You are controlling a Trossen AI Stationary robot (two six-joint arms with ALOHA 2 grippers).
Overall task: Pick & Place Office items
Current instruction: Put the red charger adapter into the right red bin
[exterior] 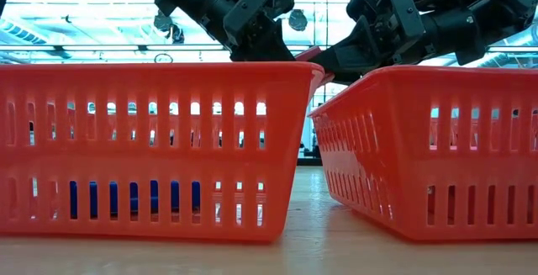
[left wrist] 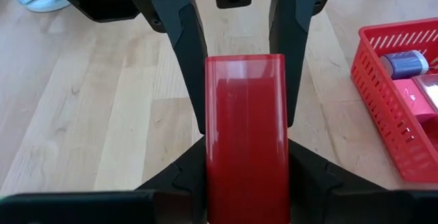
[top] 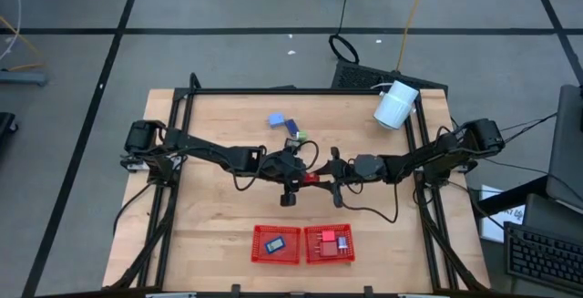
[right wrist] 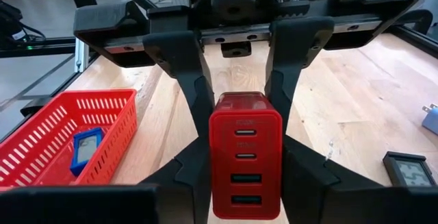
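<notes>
Right wrist view, red charger (right wrist: 245, 159) between both hands' fingers

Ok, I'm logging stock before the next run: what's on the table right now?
charger: 1, red, mid-table, between both grippers
left tray: 1, red mesh, table front
right tray: 1, red mesh, beside the left tray
blue piece: 1, in the left tray
red/pink pieces: 2, in the right tray
grey-blue piece: 1, in the right tray
light blue piece: 1, loose, table rear
dark blue piece: 1, loose, next to the light blue one
black piece: 1, loose, nearest the grippers
cylinder: 1, white, right rear corner
left gripper: dark, closed on the charger
right gripper: dark, closed on the charger's other end
</notes>
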